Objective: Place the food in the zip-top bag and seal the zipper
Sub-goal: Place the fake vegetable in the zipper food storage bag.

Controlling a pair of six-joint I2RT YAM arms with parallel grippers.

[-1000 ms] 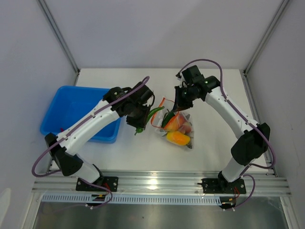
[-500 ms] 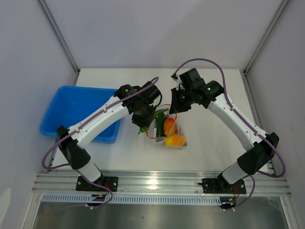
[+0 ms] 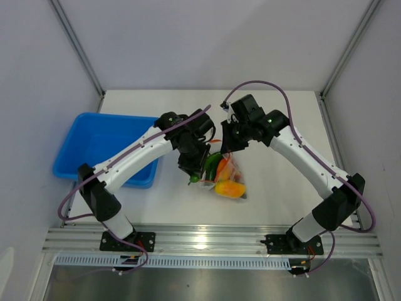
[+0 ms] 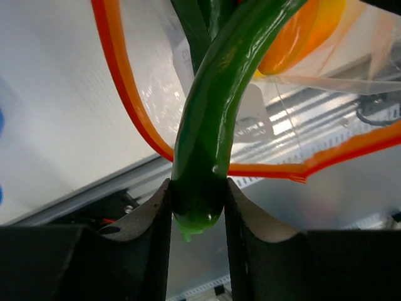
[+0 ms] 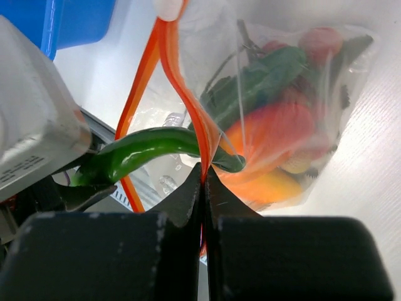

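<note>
The blue plastic tray point(image 3: 94, 147) sits at 9 o'clock on the table point(image 3: 169, 207). The left gripper point(image 4: 197, 200) squeezes the stem end of a slim shiny green toy pepper point(image 4: 207, 138). Its tip pokes into the small clear crinkly plastic bag point(image 5: 338, 94), mid-table, with yellow-orange mangoes point(image 5: 269, 135) and red pieces point(image 5: 321, 41) inside. The pepper looks light, hard and slippery. The bag looks thin and floppy, so its red-orange zipper strip point(image 4: 119, 75) is the best handle. At the bag's 12 o'clock, the right gripper point(image 5: 203, 179) pinches that strip tight.
</note>
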